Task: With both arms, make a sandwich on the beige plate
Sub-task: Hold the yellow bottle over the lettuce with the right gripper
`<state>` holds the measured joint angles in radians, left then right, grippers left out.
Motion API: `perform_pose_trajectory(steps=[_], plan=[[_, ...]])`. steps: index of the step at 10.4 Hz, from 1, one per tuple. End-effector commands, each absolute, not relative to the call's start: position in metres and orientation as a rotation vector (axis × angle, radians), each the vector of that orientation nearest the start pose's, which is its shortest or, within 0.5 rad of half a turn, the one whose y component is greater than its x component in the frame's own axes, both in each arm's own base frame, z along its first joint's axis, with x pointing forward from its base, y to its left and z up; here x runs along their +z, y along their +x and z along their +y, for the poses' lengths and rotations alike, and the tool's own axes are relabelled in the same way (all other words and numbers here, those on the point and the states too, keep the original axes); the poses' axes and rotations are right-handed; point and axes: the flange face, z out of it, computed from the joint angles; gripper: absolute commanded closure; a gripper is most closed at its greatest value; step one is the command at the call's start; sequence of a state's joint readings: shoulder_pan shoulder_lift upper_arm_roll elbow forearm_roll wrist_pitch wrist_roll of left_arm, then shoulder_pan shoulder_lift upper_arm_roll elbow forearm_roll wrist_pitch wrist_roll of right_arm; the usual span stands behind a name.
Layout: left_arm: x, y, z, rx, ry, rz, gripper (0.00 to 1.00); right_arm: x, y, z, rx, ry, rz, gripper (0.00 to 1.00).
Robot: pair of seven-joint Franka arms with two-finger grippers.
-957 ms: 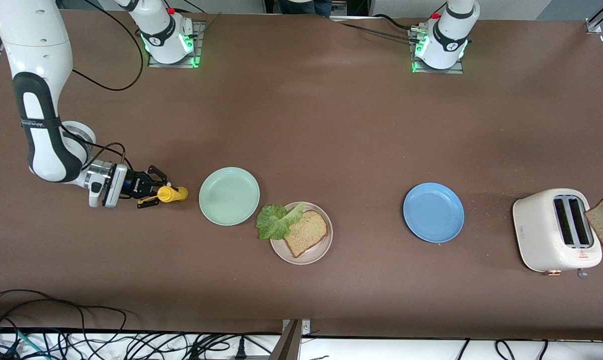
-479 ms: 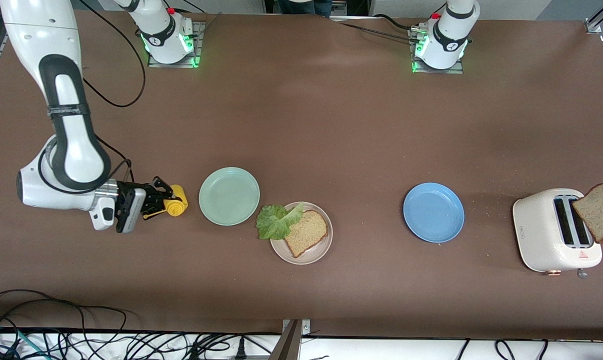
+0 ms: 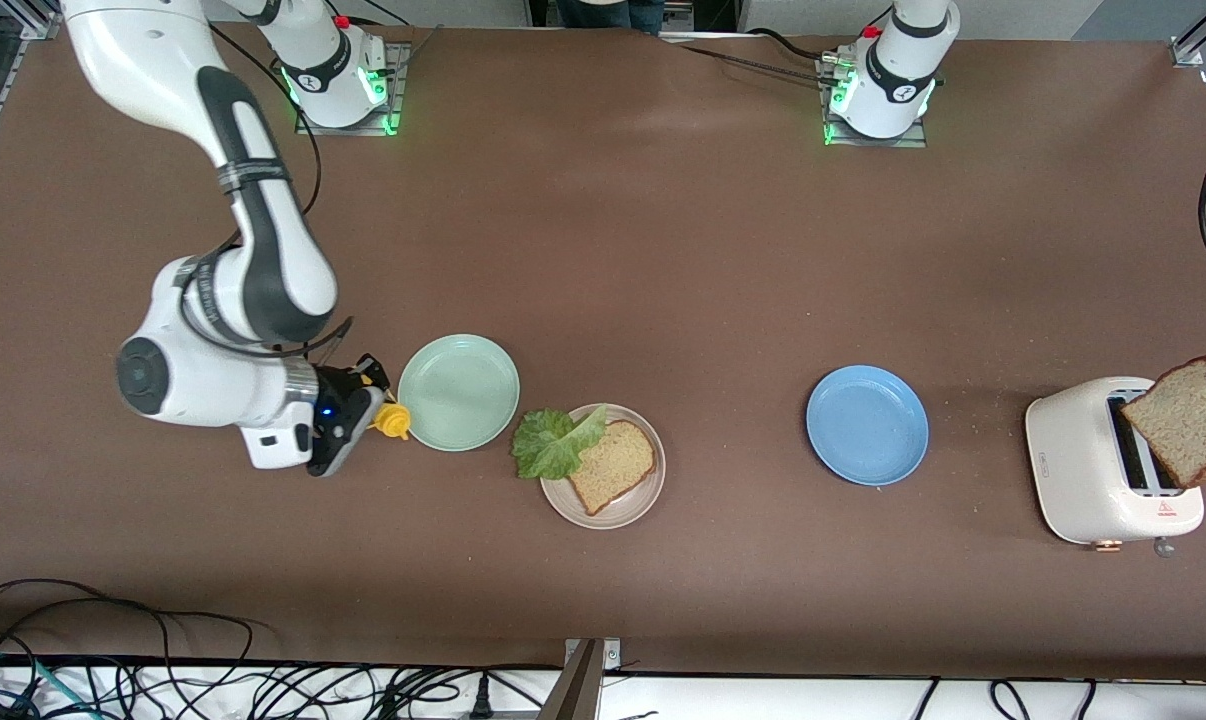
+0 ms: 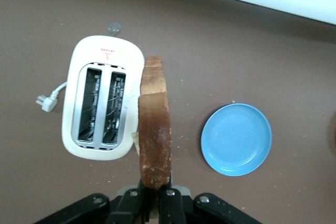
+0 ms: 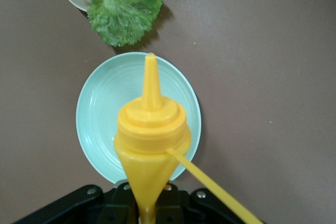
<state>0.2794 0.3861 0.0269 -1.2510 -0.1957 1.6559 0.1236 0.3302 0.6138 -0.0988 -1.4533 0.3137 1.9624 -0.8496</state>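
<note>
Two grips serve our sandwich: our left gripper [image 4: 153, 203] pinches the second bread slice [image 3: 1178, 420] over the toaster [image 3: 1083, 470], our right gripper [image 3: 358, 405] clamps the yellow bottle [image 5: 151, 145] over the mint plate's [image 3: 458, 392] edge, while the beige plate [image 3: 623, 512] already carries bread [image 3: 613, 465] and lettuce [image 3: 553, 443].

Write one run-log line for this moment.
left gripper: holds bread slice over toaster | right gripper: holds yellow bottle beside mint plate

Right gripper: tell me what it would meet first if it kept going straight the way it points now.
Probably the mint-green plate. The right gripper, shut on the yellow squeeze bottle, aims the nozzle over that plate, with the lettuce leaf next in line. Its height above the plate is unclear.
</note>
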Motion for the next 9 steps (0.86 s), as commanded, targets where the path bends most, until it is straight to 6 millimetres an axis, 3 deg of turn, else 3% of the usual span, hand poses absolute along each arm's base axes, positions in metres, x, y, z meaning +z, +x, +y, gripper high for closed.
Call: perform_pose_trajectory(steps=[1, 4, 9], plan=[[0.555, 0.644, 0.182, -0.111, -3.355, -0.384, 1.0, 0.34, 0.686, 0.248, 0.04, -2.654, -1.591, 1.0], [0.553, 0.645, 0.181, -0.1, -3.357, -0.385, 1.0, 0.344, 0.669, 0.339, 0.108, -2.676, -2.246, 1.0], [0.546, 0.645, 0.18, -0.081, -3.361, -0.378, 1.0, 0.314, 0.645, 0.424, 0.13, -2.746, -2.678, 1.0]])
